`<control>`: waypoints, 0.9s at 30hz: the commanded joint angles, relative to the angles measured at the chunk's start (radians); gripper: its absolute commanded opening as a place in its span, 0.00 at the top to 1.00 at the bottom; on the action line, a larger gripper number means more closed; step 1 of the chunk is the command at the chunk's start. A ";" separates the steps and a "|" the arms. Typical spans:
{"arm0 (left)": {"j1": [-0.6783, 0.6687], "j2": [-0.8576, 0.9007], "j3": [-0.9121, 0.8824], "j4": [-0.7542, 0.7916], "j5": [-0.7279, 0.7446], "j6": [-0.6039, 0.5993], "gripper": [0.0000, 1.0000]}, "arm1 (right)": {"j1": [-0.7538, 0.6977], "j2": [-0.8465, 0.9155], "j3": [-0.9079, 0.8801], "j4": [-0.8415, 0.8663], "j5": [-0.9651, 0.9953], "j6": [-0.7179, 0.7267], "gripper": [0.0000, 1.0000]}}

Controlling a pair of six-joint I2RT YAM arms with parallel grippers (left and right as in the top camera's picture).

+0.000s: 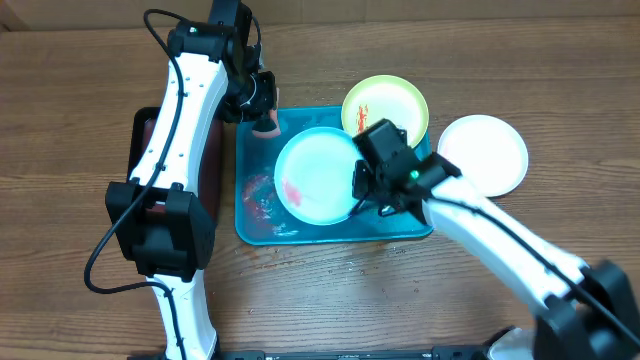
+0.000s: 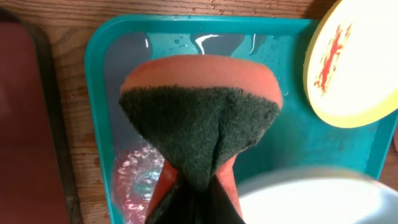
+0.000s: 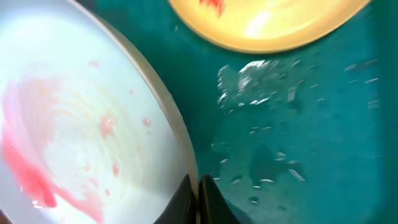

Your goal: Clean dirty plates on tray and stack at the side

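- Three plates show in the overhead view. The pale cyan plate (image 1: 318, 175) is held up mid-frame above the tray (image 1: 330, 232). The yellow-green plate (image 1: 385, 103), smeared red, overlaps the tray's upper right corner. The white plate (image 1: 485, 152) sits on the table (image 1: 80, 80) to the right.
- Right gripper (image 3: 196, 200) is pinched on the cyan plate's right rim, and red smears mark the plate's face.
- Left gripper (image 1: 263, 112) is clamped on an orange sponge (image 2: 199, 118), green scouring face outward, at the tray's upper left and apart from the plate.
- Step in hand, I judge, is lifting the cyan plate.
- Next move calls for bringing the sponge onto the smears on the plate's left side while the rim grip steadies it.
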 commanded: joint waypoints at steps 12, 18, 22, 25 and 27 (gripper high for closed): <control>-0.013 -0.006 0.019 -0.004 -0.002 -0.009 0.96 | 0.281 -0.021 0.006 -0.130 0.789 0.070 0.96; -0.013 -0.006 0.019 -0.013 -0.003 -0.009 0.96 | 0.350 -0.021 0.007 -0.137 1.045 0.066 0.96; -0.013 -0.006 0.019 -0.014 -0.003 -0.009 0.96 | 0.391 -0.021 0.007 -0.147 1.214 0.062 0.96; -0.013 -0.006 0.019 -0.015 -0.003 -0.009 0.96 | 0.419 -0.021 0.007 -0.148 1.312 0.050 0.96; -0.013 -0.006 0.019 -0.016 -0.003 -0.009 0.96 | 0.438 -0.021 0.007 -0.148 1.364 0.036 0.96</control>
